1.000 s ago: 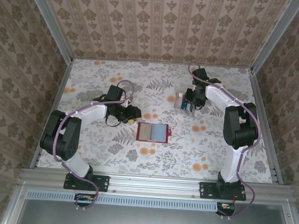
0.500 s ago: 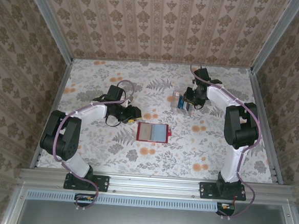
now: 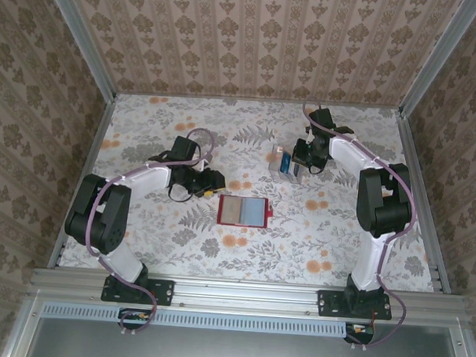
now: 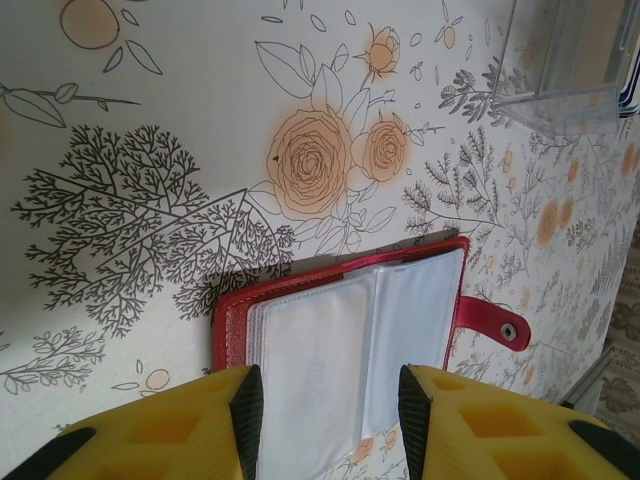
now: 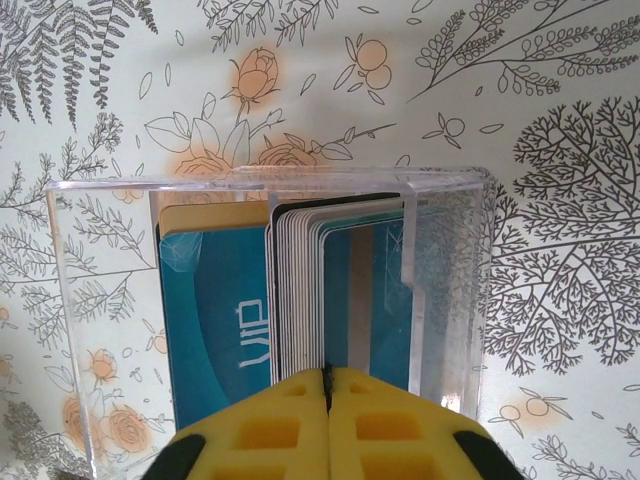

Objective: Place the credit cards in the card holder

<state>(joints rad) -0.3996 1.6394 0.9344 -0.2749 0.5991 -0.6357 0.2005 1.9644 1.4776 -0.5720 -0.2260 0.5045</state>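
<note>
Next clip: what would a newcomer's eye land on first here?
The red card holder lies open in the middle of the floral table, with the left gripper open just to its left. Further back on the right stands a clear box packed with upright blue credit cards. The right gripper is shut at the edge of the stack.

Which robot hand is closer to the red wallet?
Left. The left gripper hovers open by the red wallet's left side. The right gripper is farther back, shut at the credit cards in the clear box.
</note>
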